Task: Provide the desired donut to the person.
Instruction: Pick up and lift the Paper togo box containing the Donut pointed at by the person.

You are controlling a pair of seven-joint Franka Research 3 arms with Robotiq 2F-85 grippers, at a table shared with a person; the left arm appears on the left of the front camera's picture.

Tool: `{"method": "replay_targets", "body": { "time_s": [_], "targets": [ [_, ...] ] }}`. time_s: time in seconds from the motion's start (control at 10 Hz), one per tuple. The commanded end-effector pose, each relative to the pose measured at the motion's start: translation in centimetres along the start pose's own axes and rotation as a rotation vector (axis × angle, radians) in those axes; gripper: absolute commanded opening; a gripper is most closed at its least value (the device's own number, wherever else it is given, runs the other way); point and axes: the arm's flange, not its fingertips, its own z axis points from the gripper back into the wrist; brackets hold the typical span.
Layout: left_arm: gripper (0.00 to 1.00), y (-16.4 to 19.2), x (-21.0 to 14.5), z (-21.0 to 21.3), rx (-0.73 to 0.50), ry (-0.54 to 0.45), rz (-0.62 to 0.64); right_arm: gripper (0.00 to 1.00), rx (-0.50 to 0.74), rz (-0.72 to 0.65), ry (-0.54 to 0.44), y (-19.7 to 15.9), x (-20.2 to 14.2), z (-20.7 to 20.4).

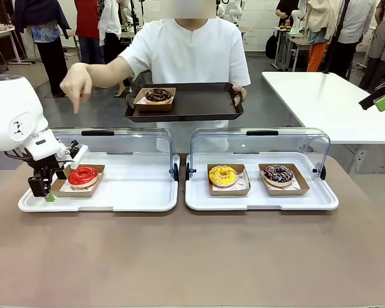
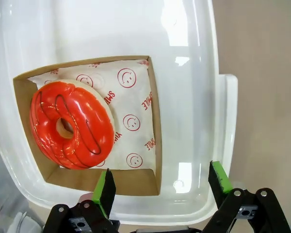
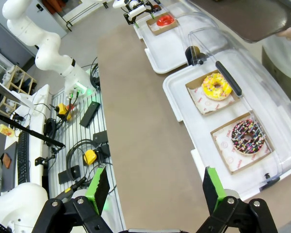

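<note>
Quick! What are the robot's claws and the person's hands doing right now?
Left gripper: open, empty, near the red donut.
Right gripper: open, empty.
Person's pointing hand: empty, pointing down.
Person's other hand: holding the dark tray.

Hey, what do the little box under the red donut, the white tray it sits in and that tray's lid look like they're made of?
Box: brown cardboard, matte, with folded walls and a printed paper liner. White tray: probably plastic, smooth and glossy, catching light glints. Lid: likely clear plastic, since you see through it.
</note>
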Motion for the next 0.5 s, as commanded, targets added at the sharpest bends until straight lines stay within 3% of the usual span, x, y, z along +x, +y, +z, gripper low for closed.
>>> {"method": "replay_targets", "body": {
  "time_s": [0.0, 0.4],
  "targets": [
    [1.00, 0.99, -0.40, -0.82, 0.031, 0.053, 0.032, 1.00, 0.000, -0.006, 0.000, 0.02, 0.16, -0.02],
    [1.00, 1.62, -0.65, -1.75, 0.001, 0.027, 0.023, 1.00, 0.000, -0.006, 0.000, 0.02, 0.16, -0.02]
  ]
}}
